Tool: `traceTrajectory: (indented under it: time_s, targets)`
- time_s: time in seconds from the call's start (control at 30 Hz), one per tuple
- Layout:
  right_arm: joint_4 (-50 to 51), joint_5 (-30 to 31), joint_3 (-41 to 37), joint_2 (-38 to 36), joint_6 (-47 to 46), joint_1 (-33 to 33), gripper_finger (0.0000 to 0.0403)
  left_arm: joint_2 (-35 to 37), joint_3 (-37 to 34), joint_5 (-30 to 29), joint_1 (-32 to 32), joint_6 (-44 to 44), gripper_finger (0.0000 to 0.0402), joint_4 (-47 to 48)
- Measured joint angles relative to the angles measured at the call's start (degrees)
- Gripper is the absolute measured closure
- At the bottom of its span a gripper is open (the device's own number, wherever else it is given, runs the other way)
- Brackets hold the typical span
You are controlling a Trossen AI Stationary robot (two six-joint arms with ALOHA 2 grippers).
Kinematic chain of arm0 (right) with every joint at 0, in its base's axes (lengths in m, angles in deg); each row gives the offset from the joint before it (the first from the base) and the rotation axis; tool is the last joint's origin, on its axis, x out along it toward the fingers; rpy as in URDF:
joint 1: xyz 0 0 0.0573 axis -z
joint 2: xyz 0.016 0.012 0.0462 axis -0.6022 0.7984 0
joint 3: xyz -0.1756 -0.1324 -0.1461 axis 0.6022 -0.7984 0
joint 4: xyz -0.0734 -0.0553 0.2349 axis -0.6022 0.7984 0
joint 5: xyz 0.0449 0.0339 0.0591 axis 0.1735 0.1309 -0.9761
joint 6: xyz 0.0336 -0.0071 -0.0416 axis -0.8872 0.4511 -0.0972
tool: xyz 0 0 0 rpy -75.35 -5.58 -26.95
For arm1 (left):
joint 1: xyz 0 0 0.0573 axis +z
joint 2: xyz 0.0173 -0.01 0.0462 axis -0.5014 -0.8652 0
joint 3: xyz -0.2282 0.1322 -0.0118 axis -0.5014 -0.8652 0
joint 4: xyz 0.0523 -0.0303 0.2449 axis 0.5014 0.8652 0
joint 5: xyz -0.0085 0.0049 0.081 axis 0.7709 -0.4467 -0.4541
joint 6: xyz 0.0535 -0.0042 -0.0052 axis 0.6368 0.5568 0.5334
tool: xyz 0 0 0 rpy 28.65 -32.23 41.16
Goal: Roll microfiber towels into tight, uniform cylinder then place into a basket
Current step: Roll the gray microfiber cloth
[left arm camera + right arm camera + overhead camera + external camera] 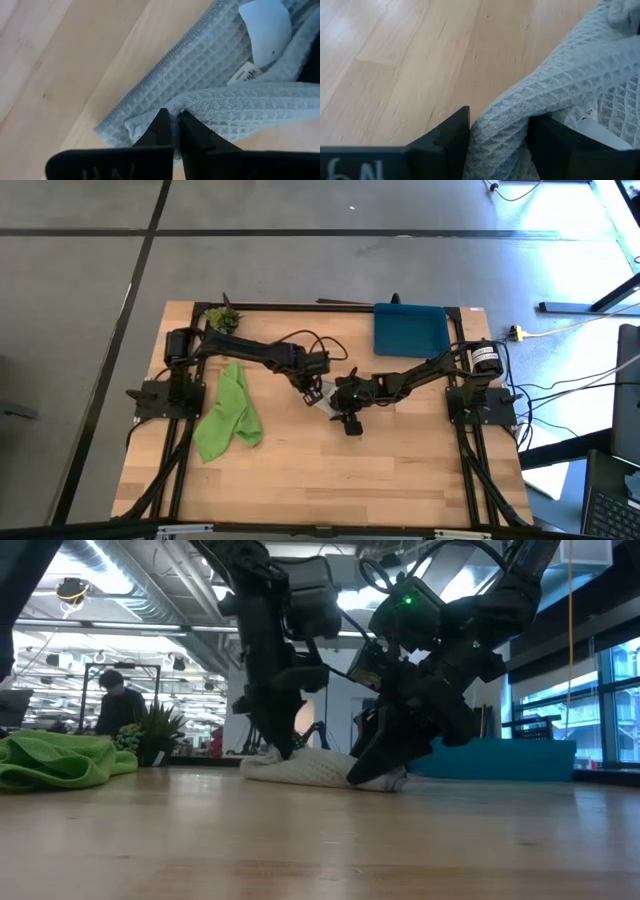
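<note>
Two grippers pinch the light grey waffle-weave microfiber towel [326, 400] mid-table: left gripper [171, 131] clamped on its edge, right gripper [497, 145] gripping a thick fold. Uneven pulls could loosen the roll. The dark-blue plastic basket [409, 329] waits beyond.

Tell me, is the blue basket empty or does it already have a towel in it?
Empty. The high view shows the basket with a bare blue floor; the grey towel lies mid-table between both grippers, and the green towel lies crumpled on the left.
</note>
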Motion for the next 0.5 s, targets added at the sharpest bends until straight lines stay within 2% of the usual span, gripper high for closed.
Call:
traceTrajectory:
  time_s: [0.2, 0.33, 0.43, 0.5]
  targets:
    - [-0.2, 0.02, -0.02, 0.0, -0.29, -0.02, 0.0219, -1.99, 0.15, -0.38, 0.02, 0.87, 0.04, -0.38]
    - [-0.36, 0.87, 0.0, -0.01, -4.23, -0.03, 0.0227, -2.3, 0.13, -0.4, 0.02, 0.9, 0.04, -0.44]
    - [-0.33, 1.34, -0.02, -0.17, -6.29, -0.02, 0.0261, -2.34, 0.11, -0.39, 0.02, 1.19, 0.04, -0.41]
    - [-0.31, 1.63, 0.0, -0.25, -7.45, 0.08, 0.0299, -2.39, 0.09, -0.39, -0.14, 2.25, 0.04, -0.4]
